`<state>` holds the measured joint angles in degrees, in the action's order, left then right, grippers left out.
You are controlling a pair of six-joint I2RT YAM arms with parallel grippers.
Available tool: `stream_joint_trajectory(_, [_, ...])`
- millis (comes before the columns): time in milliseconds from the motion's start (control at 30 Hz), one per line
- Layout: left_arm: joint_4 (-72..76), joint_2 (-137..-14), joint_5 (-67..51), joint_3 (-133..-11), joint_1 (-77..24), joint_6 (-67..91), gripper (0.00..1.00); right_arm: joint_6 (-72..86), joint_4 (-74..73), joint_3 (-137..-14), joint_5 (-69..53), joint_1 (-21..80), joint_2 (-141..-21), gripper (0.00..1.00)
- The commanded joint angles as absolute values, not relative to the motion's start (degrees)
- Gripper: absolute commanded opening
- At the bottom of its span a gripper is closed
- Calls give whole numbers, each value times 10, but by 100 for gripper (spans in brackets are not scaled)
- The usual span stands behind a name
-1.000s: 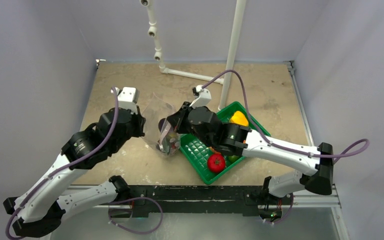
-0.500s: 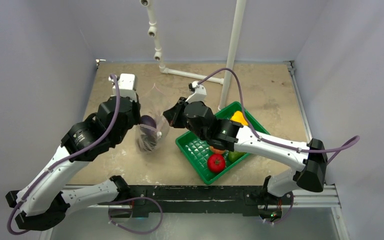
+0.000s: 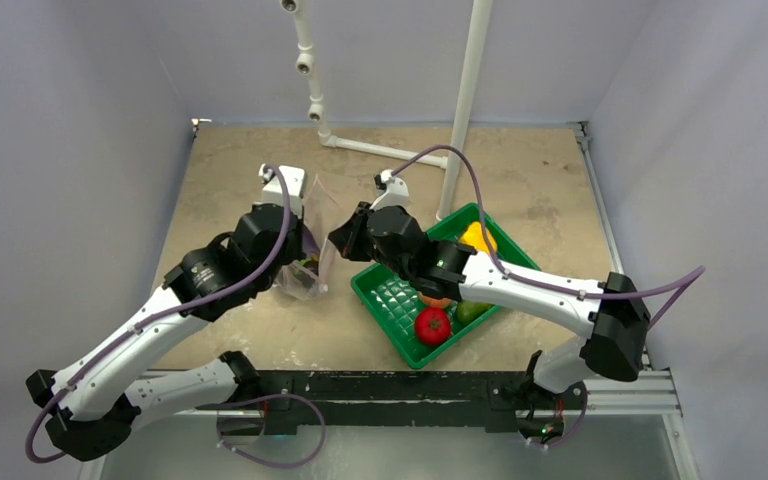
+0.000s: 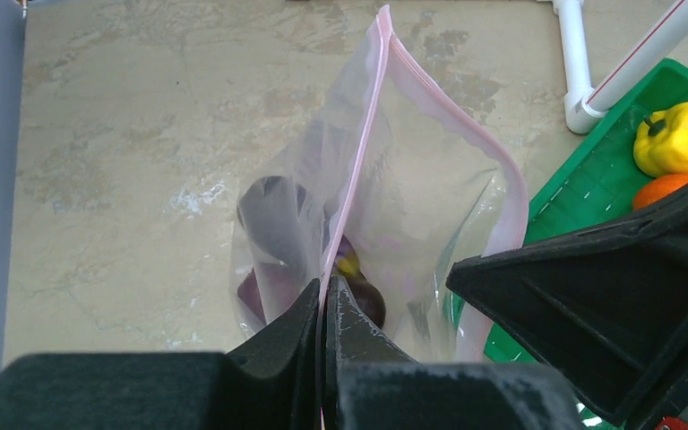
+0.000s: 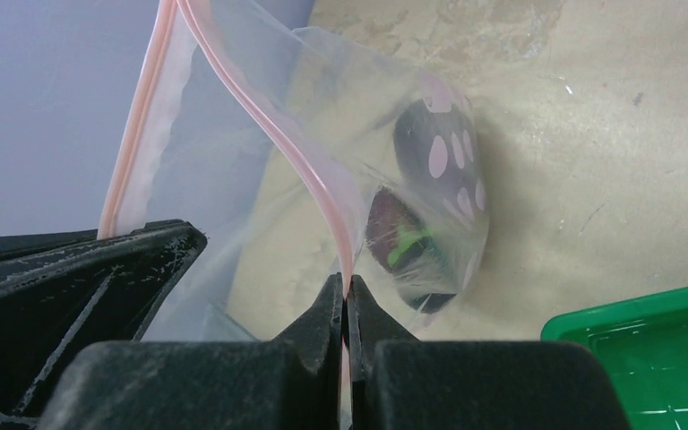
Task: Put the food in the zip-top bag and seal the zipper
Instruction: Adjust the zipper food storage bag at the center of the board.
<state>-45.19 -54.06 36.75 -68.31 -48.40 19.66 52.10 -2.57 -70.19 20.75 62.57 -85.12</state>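
Two grippers pinch the zip-top bag [image 3: 305, 270] at its mouth, left of centre in the overhead view. The left gripper [image 4: 325, 291] has its fingers pressed together on the zipper [image 4: 365, 143], the pale pink strip that runs from the bottom centre of its wrist view toward the top. The right gripper [image 5: 348, 288] is likewise clamped on the pink strip, at the bottom centre of its own view. Between the two grips the mouth gapes, its two pink edges standing apart.

Inside the clear plastic, a purple eggplant [image 5: 443, 148] with pale spots lies at the bag's bottom. A dark red piece [image 5: 399, 237] streaked with green sits just beside it; what it is cannot be told. The bag hangs down toward the tan table [image 3: 540, 180]; whether it touches is unclear.

Right of the bag, the green ribbed tray [image 3: 385, 300] holds a red tomato [image 3: 432, 325] at its lower end and a yellow pepper [image 3: 478, 237] at its upper end. An orange fruit [image 4: 661, 188] lies just below the pepper, and a green piece [image 3: 468, 312] beside the tomato. A white pipe [image 3: 465, 100] stands behind the tray.
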Motion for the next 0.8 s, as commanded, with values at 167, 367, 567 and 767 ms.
stream_joint_trajectory(167, [-355, -507, 333, -644, -484, 173, 0, 533, -42, -706, 207, 623, -818, 19])
stream_joint_trajectory(367, [-325, -497, 334, -623, -485, 163, 0, 538, -98, -719, 243, 623, -771, 51])
stream_joint_trajectory(567, [-306, -494, 322, -604, -484, 164, 0, 564, -184, -722, 289, 623, -720, 57])
stream_joint_trajectory(767, [-298, -484, 318, -581, -483, 160, 0, 616, -297, -711, 328, 623, -700, 59])
